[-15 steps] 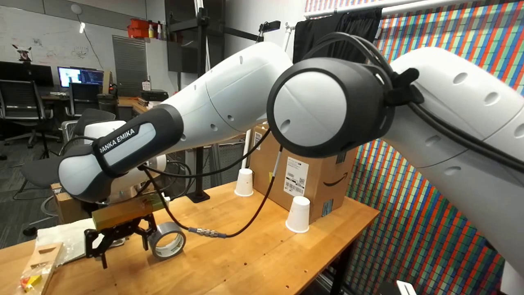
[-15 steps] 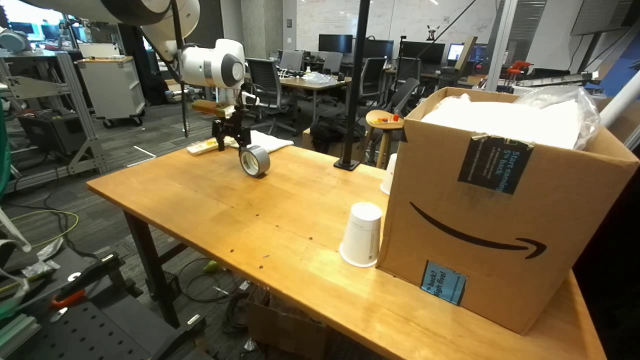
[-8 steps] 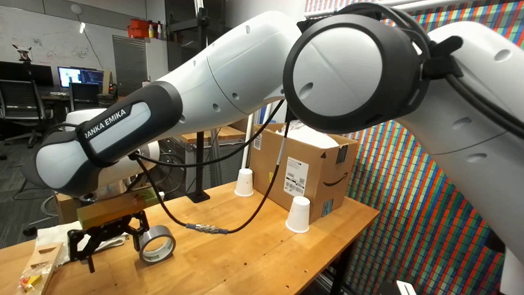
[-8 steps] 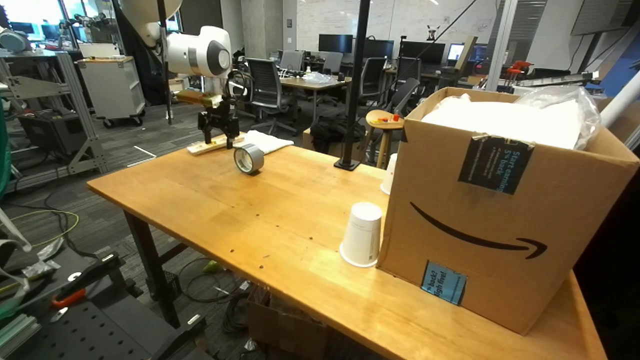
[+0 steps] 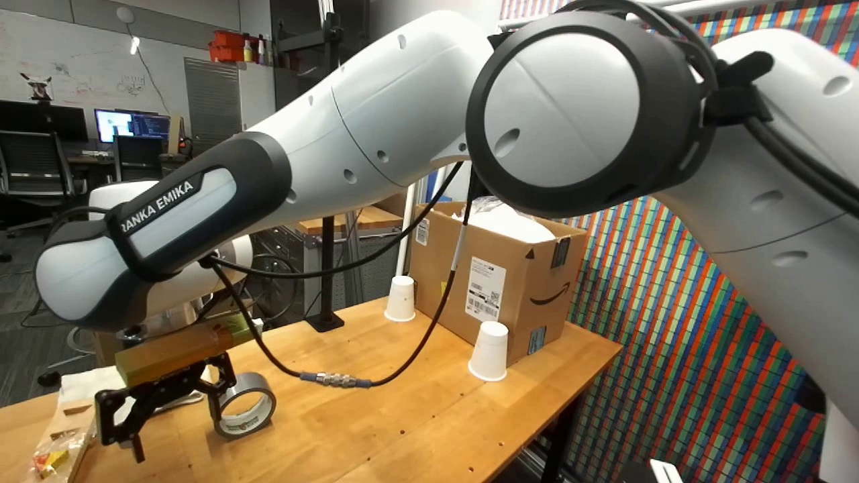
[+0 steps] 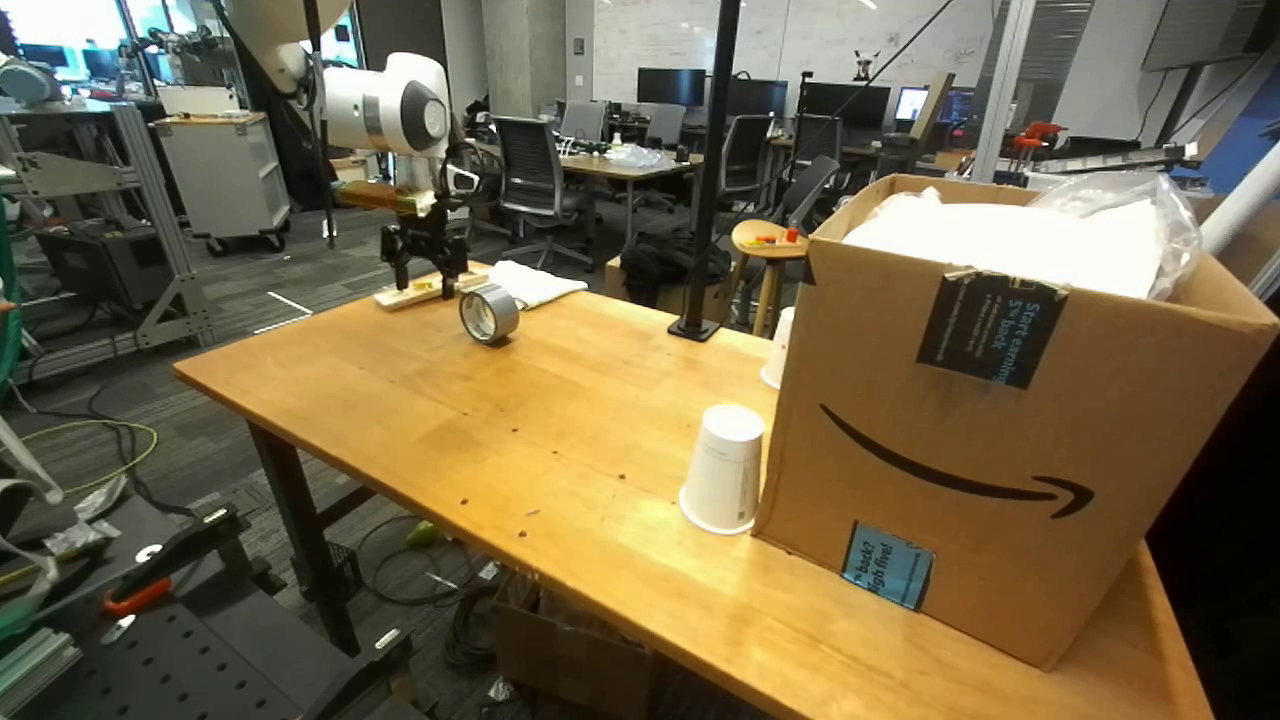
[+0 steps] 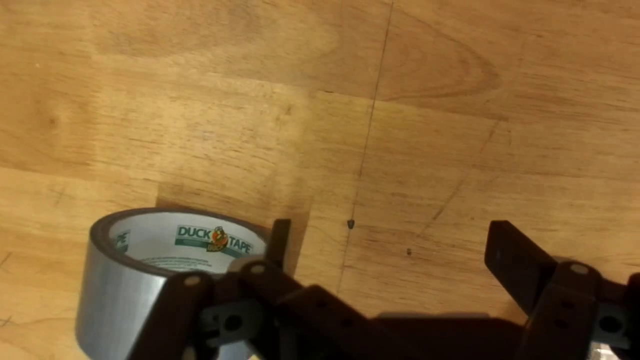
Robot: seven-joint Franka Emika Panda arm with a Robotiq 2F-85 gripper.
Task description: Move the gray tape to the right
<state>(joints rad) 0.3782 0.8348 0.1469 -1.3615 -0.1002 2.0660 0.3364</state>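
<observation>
- Far left in an exterior view: a wooden piece (image 5: 74, 424), with whitish cloth (image 5: 87, 381) just beside it
- Then the gripper (image 5: 178, 435), fingers spread wide
- Gray tape (image 5: 249, 384) next, up on its edge on the table (image 5: 376, 429), just beside one finger, honestly can't tell if they touch
- Two white cups (image 5: 490, 352), both upside down
- Cardboard box (image 5: 517, 315), cups sitting close by it

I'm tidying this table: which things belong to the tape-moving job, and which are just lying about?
For the job:
silver-gray Duck Tape roll
pincer, open

Just lying about:
upturned white paper cup
another upturned paper cup
Amazon cardboard box
white cloth
slotted wooden board
</observation>
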